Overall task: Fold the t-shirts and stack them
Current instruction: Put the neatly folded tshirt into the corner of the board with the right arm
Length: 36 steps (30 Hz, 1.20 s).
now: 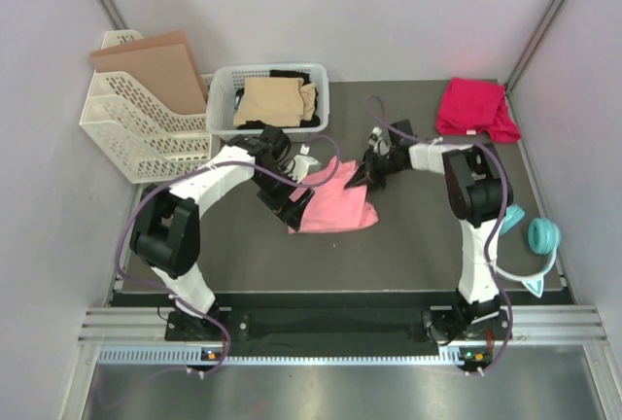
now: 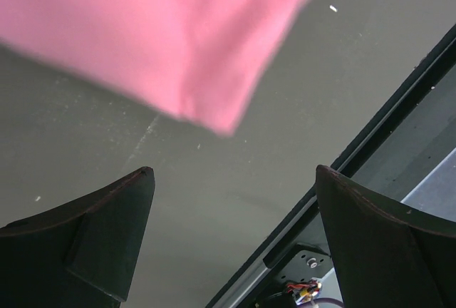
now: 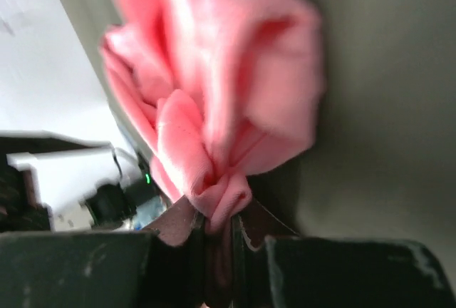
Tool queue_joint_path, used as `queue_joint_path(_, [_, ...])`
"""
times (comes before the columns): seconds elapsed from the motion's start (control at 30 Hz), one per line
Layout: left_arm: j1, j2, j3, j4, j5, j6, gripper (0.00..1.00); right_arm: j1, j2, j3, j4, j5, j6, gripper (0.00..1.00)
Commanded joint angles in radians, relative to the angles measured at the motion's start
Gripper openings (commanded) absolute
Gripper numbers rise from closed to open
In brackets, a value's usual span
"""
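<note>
The salmon pink t-shirt (image 1: 335, 204) lies bunched in the middle of the dark mat. My right gripper (image 1: 358, 179) is shut on a fold of its upper right edge; in the right wrist view the pinched pink cloth (image 3: 214, 130) bulges out above the closed gripper (image 3: 217, 224). My left gripper (image 1: 290, 208) is at the shirt's left edge, open and empty (image 2: 231, 174), with blurred pink cloth (image 2: 178, 37) beyond its fingertips. The magenta-red t-shirt (image 1: 474, 107) lies folded at the back right. Tan (image 1: 275, 101) and black (image 1: 292, 76) shirts sit in the white basket (image 1: 222, 99).
A white mesh file rack (image 1: 136, 133) holding brown cardboard (image 1: 155, 65) stands at the back left. The teal cat-ear headband (image 1: 533, 237) lies at the right edge by the right arm. The mat's front edge and metal rail (image 2: 370, 144) show in the left wrist view.
</note>
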State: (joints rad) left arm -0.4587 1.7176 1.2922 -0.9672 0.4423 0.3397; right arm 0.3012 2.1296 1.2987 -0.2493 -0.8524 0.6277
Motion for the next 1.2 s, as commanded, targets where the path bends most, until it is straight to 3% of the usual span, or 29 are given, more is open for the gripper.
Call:
queue_joint_path(0.0, [0.006,-0.078,-0.008,-0.025,-0.027,0.024,0.99,-0.155,-0.026,0.262,-0.137,0.116,-0.072,0.00])
queue_joint_path(0.1, [0.015,-0.102,-0.014,-0.027,-0.039,0.028,0.99,-0.240,-0.001,0.447,-0.279,0.153,-0.092,0.00])
queue_joint_path(0.37, [0.046,-0.130,-0.065,-0.028,-0.036,0.047,0.99,-0.421,0.162,0.859,-0.409,0.174,-0.051,0.00])
queue_joint_path(0.73, [0.100,-0.151,-0.119,-0.027,-0.024,0.071,0.99,-0.649,0.225,0.979,-0.347,0.154,0.062,0.00])
queue_joint_path(1.17, [0.107,-0.124,-0.134,-0.010,0.006,0.061,0.99,-0.740,0.276,1.073,-0.323,0.202,0.147,0.00])
